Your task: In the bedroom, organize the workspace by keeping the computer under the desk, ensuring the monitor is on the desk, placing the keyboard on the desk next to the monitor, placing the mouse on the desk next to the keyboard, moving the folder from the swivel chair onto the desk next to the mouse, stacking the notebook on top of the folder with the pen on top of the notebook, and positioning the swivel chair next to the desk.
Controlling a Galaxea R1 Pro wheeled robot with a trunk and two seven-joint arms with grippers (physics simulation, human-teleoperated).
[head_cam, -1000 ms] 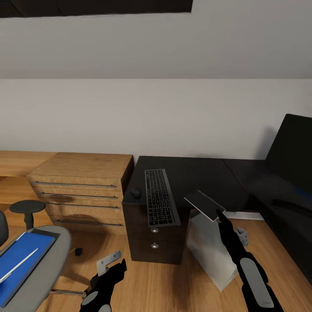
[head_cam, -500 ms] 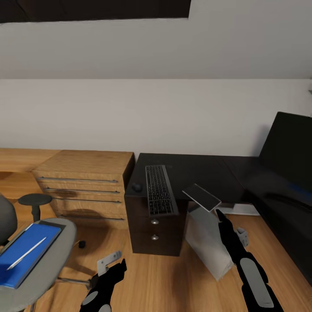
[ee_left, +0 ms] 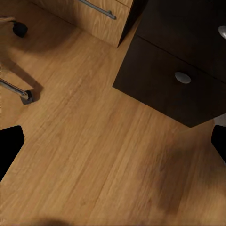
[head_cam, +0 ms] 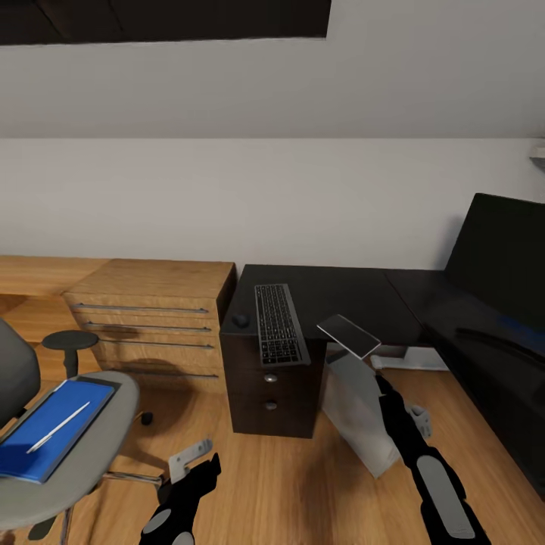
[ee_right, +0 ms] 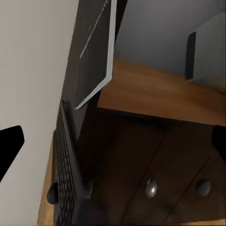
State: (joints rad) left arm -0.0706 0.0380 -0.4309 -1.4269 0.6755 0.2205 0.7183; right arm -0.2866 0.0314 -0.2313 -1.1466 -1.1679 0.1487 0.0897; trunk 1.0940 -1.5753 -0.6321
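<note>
Overhead, the desk [head_cam: 341, 295] stands on wood floor [head_cam: 288, 484]; both end effectors seemingly spread, empty.

Two glossy black arms with pale grey panels: left arm [head_cam: 182, 503], right arm [head_cam: 424, 462]; grey wrist brackets.

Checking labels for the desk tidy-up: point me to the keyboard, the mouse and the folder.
keyboard [head_cam: 279, 324]: head view, middle of the key field.
mouse [head_cam: 241, 320]: head view, top of its rounded back.
folder [head_cam: 45, 441]: head view, blue cover beside the pen.
</note>
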